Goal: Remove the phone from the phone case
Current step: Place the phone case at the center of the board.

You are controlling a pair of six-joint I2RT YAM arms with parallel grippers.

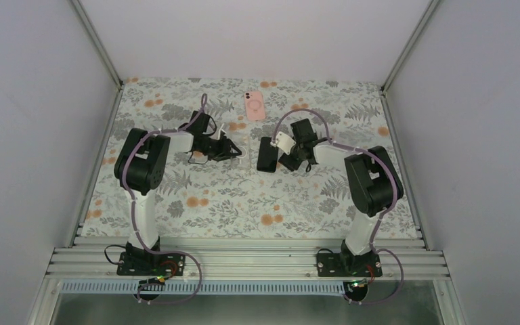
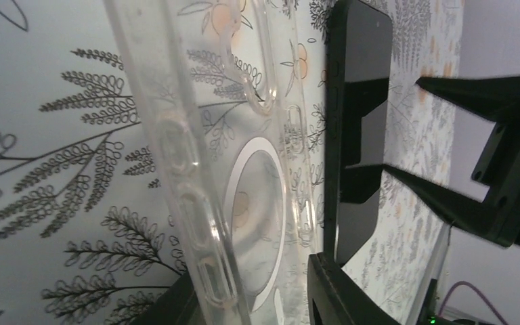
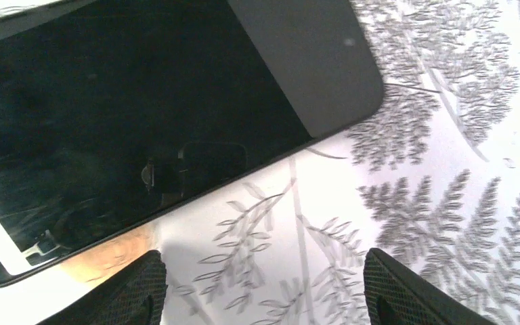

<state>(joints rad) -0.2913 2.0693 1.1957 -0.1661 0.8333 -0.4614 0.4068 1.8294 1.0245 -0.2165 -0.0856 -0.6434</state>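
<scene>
Seemingly done: black phone point(image 1: 267, 154) sits outside clear case point(image 2: 196, 169). L gripper point(image 2: 254, 308) straddles case, can't tell if gripping; R gripper point(image 3: 264, 274) wide apart, empty.

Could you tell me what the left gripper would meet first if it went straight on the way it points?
The clear case, which sits between the fingers of the left gripper. Past it, probably the black phone, though depth is hard to judge.

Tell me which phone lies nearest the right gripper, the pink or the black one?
The black rectangular phone, just beside the right gripper; the pink phone lies apart, farther back.
</scene>
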